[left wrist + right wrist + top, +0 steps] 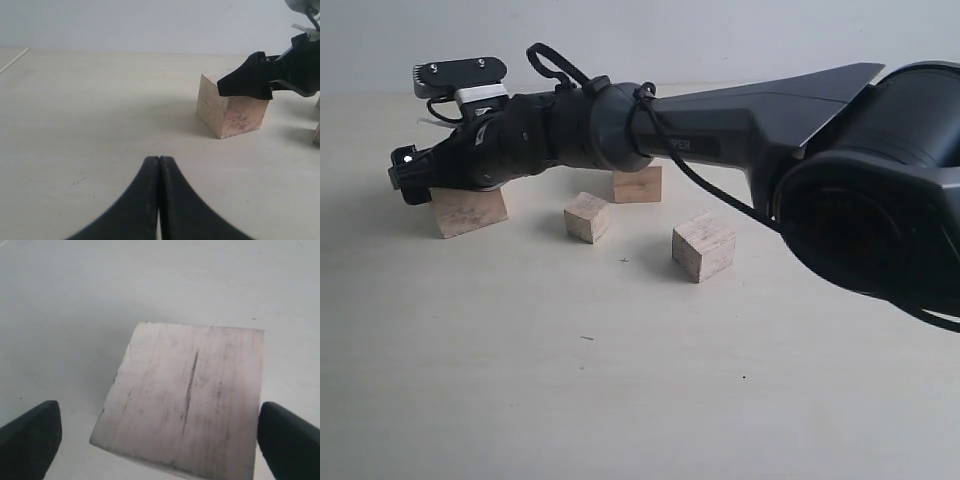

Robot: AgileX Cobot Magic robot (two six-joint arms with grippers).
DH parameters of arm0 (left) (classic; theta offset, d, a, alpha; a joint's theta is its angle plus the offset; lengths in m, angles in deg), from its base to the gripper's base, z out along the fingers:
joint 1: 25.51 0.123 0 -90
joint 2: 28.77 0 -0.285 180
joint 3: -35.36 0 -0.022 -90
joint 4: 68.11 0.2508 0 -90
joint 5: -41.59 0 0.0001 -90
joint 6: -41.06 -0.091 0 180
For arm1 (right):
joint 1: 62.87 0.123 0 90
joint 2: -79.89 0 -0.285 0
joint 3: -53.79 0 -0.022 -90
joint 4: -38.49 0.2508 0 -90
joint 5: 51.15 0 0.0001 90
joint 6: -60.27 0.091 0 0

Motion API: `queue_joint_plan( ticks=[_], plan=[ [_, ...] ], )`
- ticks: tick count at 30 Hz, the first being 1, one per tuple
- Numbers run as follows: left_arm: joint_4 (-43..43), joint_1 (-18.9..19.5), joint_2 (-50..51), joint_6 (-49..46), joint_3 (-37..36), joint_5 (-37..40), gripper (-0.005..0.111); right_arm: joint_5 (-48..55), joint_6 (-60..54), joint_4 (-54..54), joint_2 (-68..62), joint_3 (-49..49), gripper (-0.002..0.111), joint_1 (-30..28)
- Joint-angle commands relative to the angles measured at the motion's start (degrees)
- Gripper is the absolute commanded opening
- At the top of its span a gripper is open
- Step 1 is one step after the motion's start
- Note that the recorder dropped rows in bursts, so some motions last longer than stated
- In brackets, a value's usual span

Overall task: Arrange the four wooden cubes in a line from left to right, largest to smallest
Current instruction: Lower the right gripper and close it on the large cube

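The largest cube (pixel 468 211), with a thin slit on top (pixel 189 390), sits at the far left of the table. My right gripper (pixel 412 182) reaches across to it and stands open above it (pixel 160 440), one finger on each side of the block. The smallest cube (pixel 586 217) lies to the right of the largest. A mid-sized cube (pixel 637 185) stands behind it, and another (pixel 703 246) sits nearer the front right. My left gripper (pixel 159 160) is shut on nothing, well above bare table, facing the largest cube (pixel 230 107).
The right arm's dark body (pixel 740 130) spans the scene above the cubes. The pale table (pixel 620 380) stretches toward the front. A thin pale strip (pixel 14 59) lies at the table's far edge in the left wrist view.
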Motion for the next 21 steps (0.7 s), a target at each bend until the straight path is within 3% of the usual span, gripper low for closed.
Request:
queue_joint_plan(
  ticks=[1,13,21],
  plan=[
    [0.05,-0.08,-0.32,0.48,-0.20,-0.70,0.000,-0.73,-0.53,-1.09,-0.85,0.15,0.105,0.19],
    [0.05,-0.08,-0.32,0.48,-0.20,-0.70,0.000,-3.21,-0.53,-1.52,-1.39,0.15,0.100,0.19],
    [0.05,-0.08,-0.32,0.48,-0.20,-0.70,0.000,-2.70,-0.53,-1.52,-1.39,0.15,0.064,0.19]
  ],
)
